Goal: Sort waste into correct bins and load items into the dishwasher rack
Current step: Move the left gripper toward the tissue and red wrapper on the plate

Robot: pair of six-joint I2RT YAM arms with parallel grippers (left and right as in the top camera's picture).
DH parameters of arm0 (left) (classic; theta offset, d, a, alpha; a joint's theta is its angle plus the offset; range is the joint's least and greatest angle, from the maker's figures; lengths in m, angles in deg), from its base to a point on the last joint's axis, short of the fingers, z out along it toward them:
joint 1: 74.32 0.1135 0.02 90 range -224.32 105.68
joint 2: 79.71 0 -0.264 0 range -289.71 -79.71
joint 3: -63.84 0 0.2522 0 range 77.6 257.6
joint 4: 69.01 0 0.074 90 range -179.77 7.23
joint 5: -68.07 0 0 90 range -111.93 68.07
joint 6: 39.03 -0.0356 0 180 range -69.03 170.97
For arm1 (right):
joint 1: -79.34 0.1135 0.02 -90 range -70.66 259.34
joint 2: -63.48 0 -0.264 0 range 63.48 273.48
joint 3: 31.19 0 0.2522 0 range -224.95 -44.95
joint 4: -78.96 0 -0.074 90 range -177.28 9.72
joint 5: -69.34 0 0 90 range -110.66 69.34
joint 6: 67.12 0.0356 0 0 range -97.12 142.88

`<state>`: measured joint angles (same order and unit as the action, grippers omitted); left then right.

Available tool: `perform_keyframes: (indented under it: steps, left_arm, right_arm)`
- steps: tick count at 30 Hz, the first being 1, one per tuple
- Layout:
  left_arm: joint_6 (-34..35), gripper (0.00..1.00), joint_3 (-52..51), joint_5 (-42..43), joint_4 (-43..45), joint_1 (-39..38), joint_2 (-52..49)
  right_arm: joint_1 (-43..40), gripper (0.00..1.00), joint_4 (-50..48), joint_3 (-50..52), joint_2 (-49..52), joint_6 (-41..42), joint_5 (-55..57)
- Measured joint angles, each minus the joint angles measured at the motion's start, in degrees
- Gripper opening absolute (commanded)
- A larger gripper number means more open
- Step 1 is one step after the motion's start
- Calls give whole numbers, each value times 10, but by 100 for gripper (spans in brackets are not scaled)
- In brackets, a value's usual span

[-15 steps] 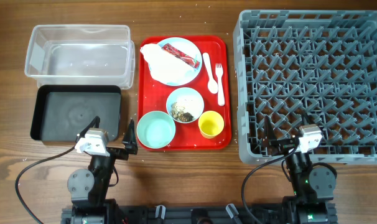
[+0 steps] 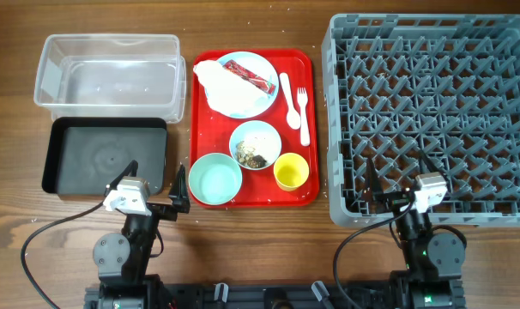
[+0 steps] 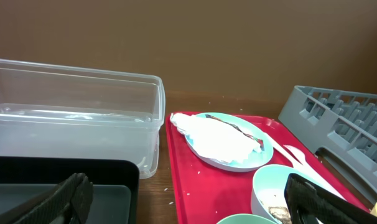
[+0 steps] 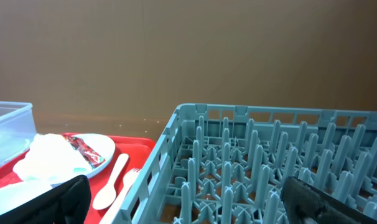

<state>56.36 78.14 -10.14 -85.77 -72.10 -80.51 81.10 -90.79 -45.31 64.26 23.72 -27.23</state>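
On the red serving tray (image 2: pixel 307 193), a pale blue plate (image 2: pixel 262 99) holds a crumpled white napkin (image 2: pixel 219 86) and a red wrapper (image 2: pixel 247 75). A white spoon (image 2: pixel 287 90) and fork (image 2: pixel 303 116) lie beside it. A pale blue bowl (image 2: pixel 255 144) holds rice scraps. A pale green bowl (image 2: pixel 215 178) and a yellow cup (image 2: pixel 291 171) stand in front. The clear tub (image 2: pixel 105 69) and black tray (image 2: pixel 105 157) are at the left, the grey rack (image 2: pixel 432 116) at the right. My left gripper (image 2: pixel 157 184) is open and empty by the black tray. My right gripper (image 2: pixel 396 184) is open and empty over the rack's near edge.
In the left wrist view the tub (image 3: pixel 76 118) and plate (image 3: pixel 229 140) lie ahead of the open gripper (image 3: pixel 191 205). In the right wrist view the rack's pegs (image 4: pixel 269 155) fill the space between the fingers. A few rice grains lie on the wood.
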Motion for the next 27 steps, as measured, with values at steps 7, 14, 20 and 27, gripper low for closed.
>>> perform_keyframes:
  steps: [7,14,20,27]
  left_arm:
    - [0,100,0,23,28,0,0]
    - [9,100,17,31,106,0,-5]
    - [13,100,296,78,4,0,-314]
    - [13,100,776,110,-303,-50,-756]
  right_arm:
    - [0,100,-85,0,0,10,-1]
    - [0,100,-86,-42,16,30,-20]
    - [-1,100,24,-251,224,-10,-25]
    - [-1,100,204,-461,490,-17,-25]
